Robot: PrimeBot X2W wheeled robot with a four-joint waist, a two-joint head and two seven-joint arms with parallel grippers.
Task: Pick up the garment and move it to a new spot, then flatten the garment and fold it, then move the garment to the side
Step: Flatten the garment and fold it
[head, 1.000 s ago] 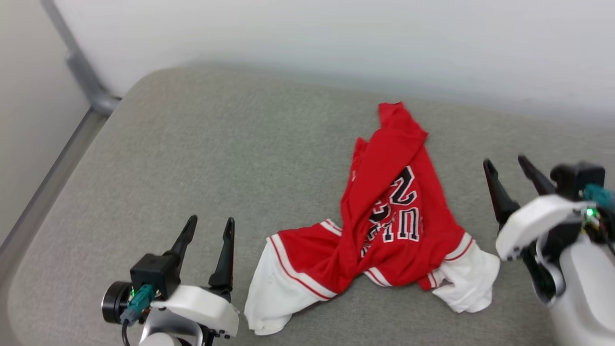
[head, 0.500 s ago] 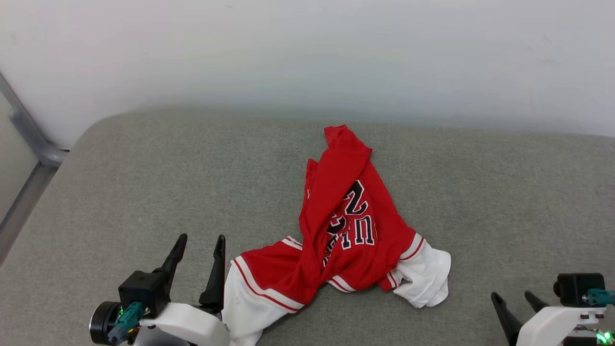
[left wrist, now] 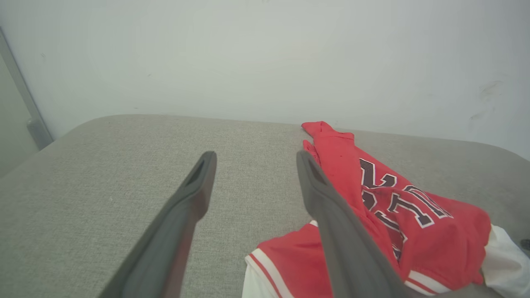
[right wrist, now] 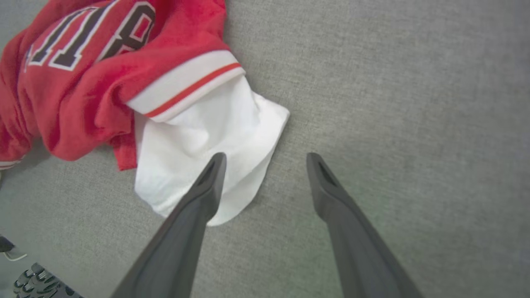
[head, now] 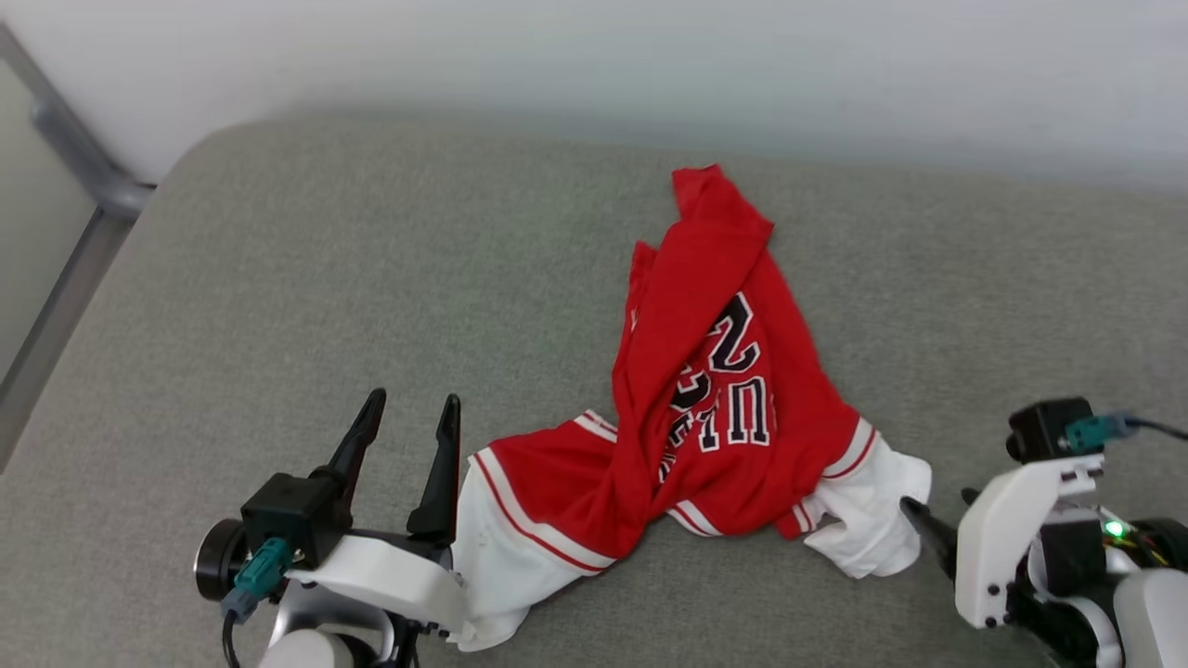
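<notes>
Right wrist view: garment (right wrist: 78, 78) looks soft, light; pinch white sleeve (right wrist: 207, 136); right gripper (right wrist: 267, 159) spread, left gripper (left wrist: 255, 157) spread.

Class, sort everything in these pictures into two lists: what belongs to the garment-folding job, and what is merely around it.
Belongs to the job:
garment, red and white, lying crumpled
left gripper, open, beside one white sleeve
right gripper, open, at the other white sleeve

Merely around:
grey cushion under the garment
white wall
grey metal rail
</notes>
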